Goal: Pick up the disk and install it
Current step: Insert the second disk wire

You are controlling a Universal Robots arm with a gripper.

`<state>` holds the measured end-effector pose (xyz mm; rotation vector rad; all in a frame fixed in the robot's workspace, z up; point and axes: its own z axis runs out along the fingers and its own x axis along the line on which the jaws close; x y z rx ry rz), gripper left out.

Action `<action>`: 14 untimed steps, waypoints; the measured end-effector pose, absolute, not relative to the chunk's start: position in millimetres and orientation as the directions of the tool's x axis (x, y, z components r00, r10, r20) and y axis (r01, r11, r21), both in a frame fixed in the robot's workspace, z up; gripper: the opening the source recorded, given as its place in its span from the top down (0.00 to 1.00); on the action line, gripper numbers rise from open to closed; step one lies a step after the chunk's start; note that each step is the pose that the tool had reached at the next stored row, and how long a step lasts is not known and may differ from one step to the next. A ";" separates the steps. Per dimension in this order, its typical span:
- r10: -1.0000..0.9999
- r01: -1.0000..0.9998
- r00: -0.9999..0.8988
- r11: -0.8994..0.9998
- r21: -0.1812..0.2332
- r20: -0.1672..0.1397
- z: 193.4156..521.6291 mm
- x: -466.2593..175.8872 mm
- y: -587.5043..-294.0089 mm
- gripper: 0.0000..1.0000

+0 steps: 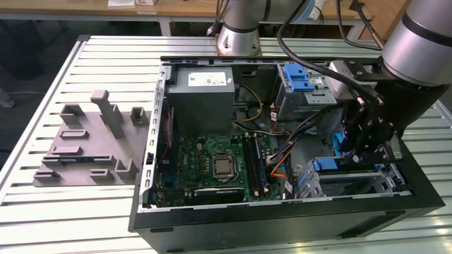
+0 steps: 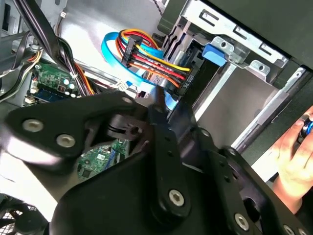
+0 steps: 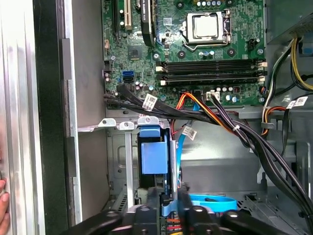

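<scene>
The disk (image 3: 154, 157) stands on edge in a slot of the grey metal drive cage (image 3: 115, 124). I see its dark narrow side and blue plastic rail. In the exterior view its blue rail (image 1: 331, 164) shows in the cage at the case's front corner, on that view's right. My gripper (image 3: 170, 198) reaches down into that cage, its black fingers (image 3: 185, 205) slightly open around the disk's near blue edge. In the exterior view the gripper (image 1: 363, 153) is down at the cage. Orange, red and blue cables with a black plug (image 2: 183, 81) lie right beside the fingers.
The open computer case (image 1: 152, 159) lies on a slatted table, with the motherboard (image 1: 211, 164), a grey power supply box (image 1: 205, 98) and an upper cage with a blue tab (image 1: 300, 79). Cable bundles (image 3: 220, 122) cross near the cage. A grey fixture (image 1: 88, 143) lies beside the case. A person's hand (image 2: 293, 147) rests outside the case wall.
</scene>
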<state>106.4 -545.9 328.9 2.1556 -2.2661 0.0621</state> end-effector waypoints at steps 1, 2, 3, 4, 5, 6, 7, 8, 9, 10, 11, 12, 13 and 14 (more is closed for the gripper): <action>-0.998 -0.999 -0.050 0.050 -0.019 0.037 329.0 106.4 -545.9 0.65; -0.998 -0.999 -0.050 0.050 -0.019 0.037 328.9 106.4 -545.9 0.60; -0.998 -0.999 -0.050 0.050 -0.020 0.037 328.9 106.4 -545.8 0.60; -0.998 -0.999 -0.050 0.050 -0.019 0.037 328.9 106.4 -545.9 0.54; -0.998 -0.999 -0.050 0.050 -0.019 0.037 329.1 106.4 -545.9 0.48; -0.998 -0.999 -0.050 0.050 -0.019 0.037 330.0 106.4 -545.9 0.48; -0.998 -0.999 -0.050 0.050 -0.019 0.037 331.4 106.4 -545.9 0.48; -0.998 -0.999 -0.050 0.050 -0.019 0.037 333.1 106.4 -545.9 0.42; -0.998 -0.999 -0.050 0.050 -0.019 0.037 334.9 106.4 -545.9 0.42; -0.998 -0.999 -0.050 0.050 -0.019 0.037 336.6 106.4 -545.9 0.42; -0.998 -0.999 -0.050 0.050 -0.019 0.037 338.3 106.4 -545.8 0.42; -0.998 -0.999 -0.050 0.050 -0.019 0.037 339.6 106.4 -545.9 0.42; -0.998 -0.999 -0.050 0.050 -0.019 0.037 340.5 106.4 -545.9 0.42; -0.998 -0.999 -0.050 0.050 -0.019 0.037 340.6 106.4 -545.9 0.42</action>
